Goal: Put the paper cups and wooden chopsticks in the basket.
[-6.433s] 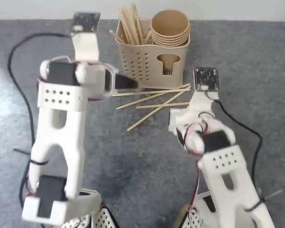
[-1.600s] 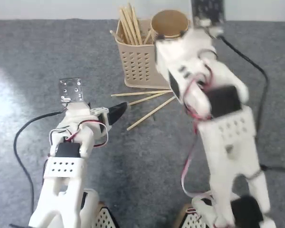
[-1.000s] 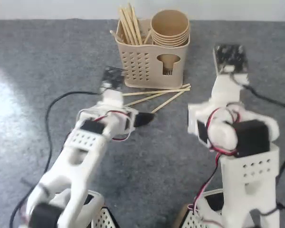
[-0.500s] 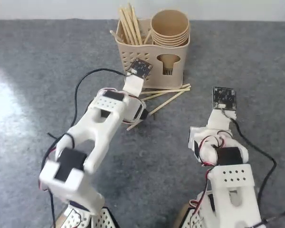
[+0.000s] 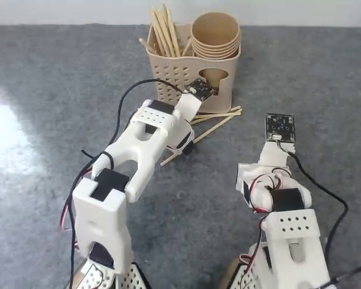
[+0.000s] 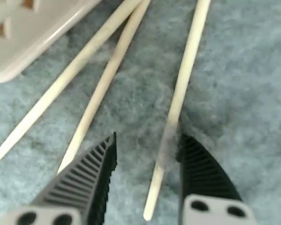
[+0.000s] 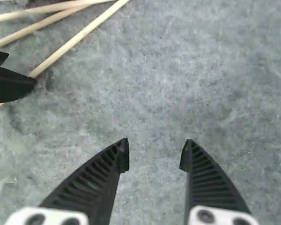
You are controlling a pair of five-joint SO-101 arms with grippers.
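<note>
Basket [image 5: 168, 84]: stands upright at the far middle of the grey tabletop [image 5: 60, 120], with two compartments.
Paper cups [image 5: 215, 36]: nested in one stack in the basket's right compartment, mouths up.
Left tool [image 6: 148, 140]: down at the tabletop just in front of the basket, jaws about half open and holding nothing. They straddle one loose stick near its end.
Right tool [image 7: 156, 143]: jaws parted about as wide, empty, over bare tabletop and well apart from the basket.
Stored chopsticks [image 5: 164, 33]: a bundle standing on end in the left compartment.
Loose chopsticks [image 5: 215, 122]: at least three lie fanned on the tabletop against the basket's foot, all outside it.
Straddled chopstick [image 6: 180, 93]: lies off-centre, close against one jaw. A neighbouring chopstick [image 6: 107, 79] lies just outside the other jaw.
Doing the grasp well: I judge the grip point too near the tip, so the stick may swing or slip. Sliding further along it, pressing the tips into the soft cover and closing squarely should help — with the neighbour kept out.
Hard to make out: the left arm [image 5: 138, 150] covers the grip from above, the stick blurs beside the jaw so contact is unclear, and the cup count cannot be told.
</note>
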